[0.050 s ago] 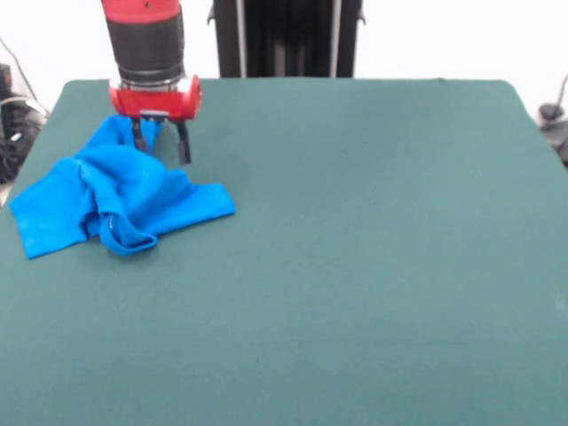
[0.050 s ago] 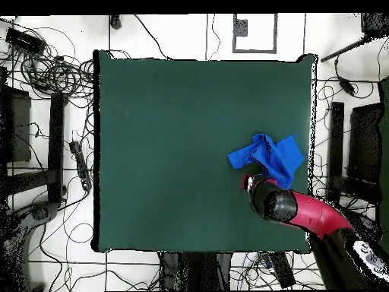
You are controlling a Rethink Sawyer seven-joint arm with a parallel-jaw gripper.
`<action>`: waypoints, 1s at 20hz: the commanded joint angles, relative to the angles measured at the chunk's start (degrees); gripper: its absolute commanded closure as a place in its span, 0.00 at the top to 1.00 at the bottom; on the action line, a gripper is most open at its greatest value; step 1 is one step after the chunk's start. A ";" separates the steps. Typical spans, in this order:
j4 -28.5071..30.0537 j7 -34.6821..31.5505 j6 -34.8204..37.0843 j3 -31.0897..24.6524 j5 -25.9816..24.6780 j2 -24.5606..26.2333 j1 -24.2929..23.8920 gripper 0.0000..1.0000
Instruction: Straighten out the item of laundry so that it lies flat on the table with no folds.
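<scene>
The item of laundry point(image 1: 115, 200), a bright blue shirt, lies crumpled in a bunched heap near the left side of the dark green table point(image 1: 355, 266); its print is hidden in the folds. My gripper point(image 1: 161, 142) hangs over the heap's far edge, open, with its two dark fingers point(image 1: 184, 144) apart. Blue cloth and bare table show between them. In the overhead view the shirt point(image 2: 270, 156) sits near the table's right edge point(image 2: 310, 114), and the gripper point(image 2: 253, 182) is at the side of it nearest the robot's base.
The shirt's left corner reaches the table's left edge point(image 1: 18, 177) in the front view. Cables and stands point(image 2: 53, 76) lie on the floor around the table.
</scene>
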State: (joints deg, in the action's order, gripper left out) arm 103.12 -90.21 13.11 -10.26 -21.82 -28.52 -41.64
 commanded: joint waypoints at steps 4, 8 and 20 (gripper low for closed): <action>-9.13 -3.55 -6.53 0.88 -5.34 15.48 0.81 1.00; -8.31 -5.34 -8.55 2.35 -5.58 15.06 1.22 1.00; 9.12 -3.47 7.98 -6.66 3.23 -18.94 -3.39 1.00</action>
State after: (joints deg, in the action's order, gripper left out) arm 107.88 -90.21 12.89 -10.53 -22.90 -37.84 -45.77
